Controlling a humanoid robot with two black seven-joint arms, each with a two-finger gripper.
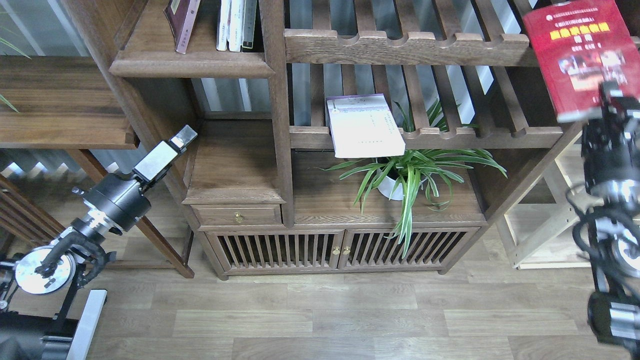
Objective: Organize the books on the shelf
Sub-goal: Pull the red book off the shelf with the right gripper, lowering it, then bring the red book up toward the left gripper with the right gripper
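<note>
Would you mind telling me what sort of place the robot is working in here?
Probably a home-style study or living room: a dark-brown wooden bookcase holding upright books, a potted green spider plant, and wood-plank flooring.

Maroon book (pixel 181 20) leans tilted on the dark-brown shelf (pixel 190 64), top left, apart from upright books further right. Pale white-lavender book (pixel 364 125) lies flat on a slatted rack, front edge overhanging. Bright red book (pixel 577 52), cover facing up, blurred, at upper right, off the shelf.
</note>
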